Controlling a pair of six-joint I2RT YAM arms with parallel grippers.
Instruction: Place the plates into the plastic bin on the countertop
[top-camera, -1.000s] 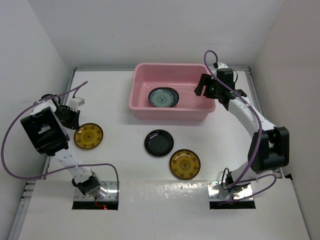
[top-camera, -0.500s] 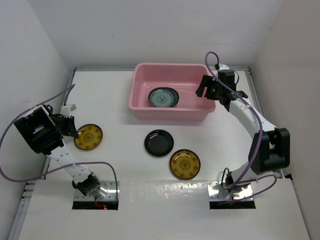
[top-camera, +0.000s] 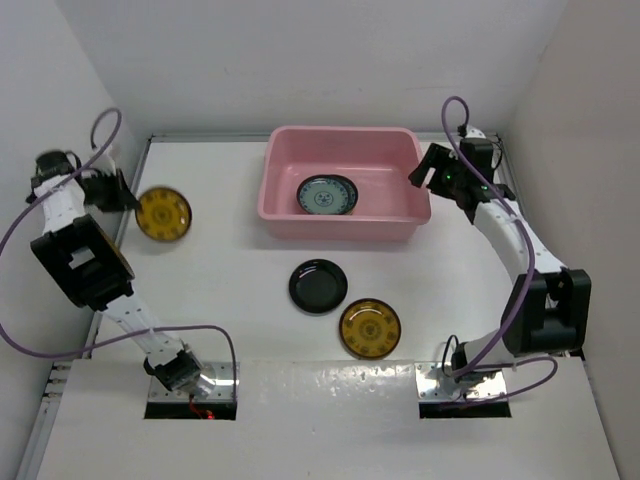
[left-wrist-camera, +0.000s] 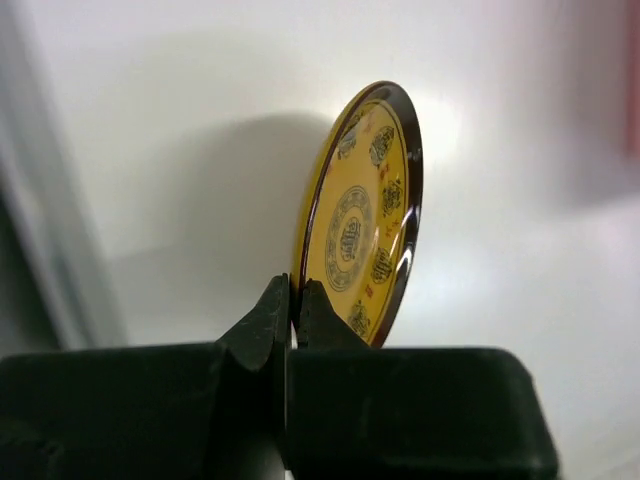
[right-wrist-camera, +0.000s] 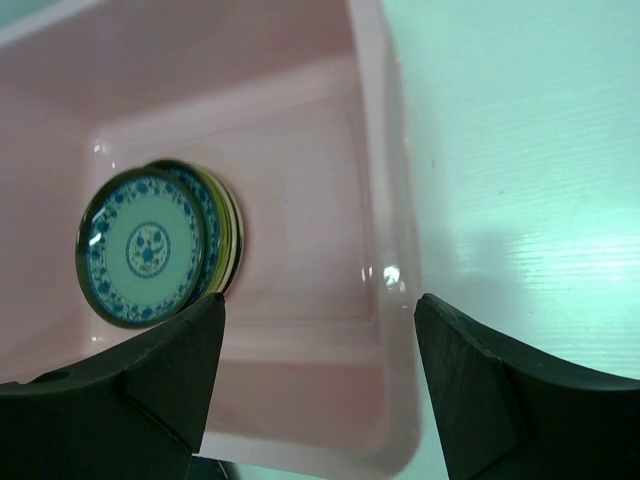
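My left gripper (top-camera: 128, 203) (left-wrist-camera: 293, 300) is shut on the rim of an amber-yellow patterned plate (top-camera: 163, 213) (left-wrist-camera: 365, 215), held on edge above the countertop (top-camera: 220, 290) at the far left. The pink plastic bin (top-camera: 340, 230) (right-wrist-camera: 300, 200) stands at the back middle. Inside it a teal-blue patterned plate (top-camera: 327, 195) (right-wrist-camera: 145, 245) lies on top of another plate. My right gripper (top-camera: 440, 175) (right-wrist-camera: 318, 300) hangs open over the bin's right end with nothing between its fingers. A glossy black plate (top-camera: 318, 286) and a second amber plate (top-camera: 370, 327) lie on the countertop in front of the bin.
White walls close in on the left, back and right. A thin raised edge (top-camera: 140, 165) runs along the countertop's left side, close to my left arm. Purple cables (top-camera: 100, 130) loop off both arms. The arm bases (top-camera: 190, 385) sit at the near edge.
My left gripper closed on the amber plate, lifted it off the countertop and carried it back toward the far left. My right gripper drifted a little right, staying open.
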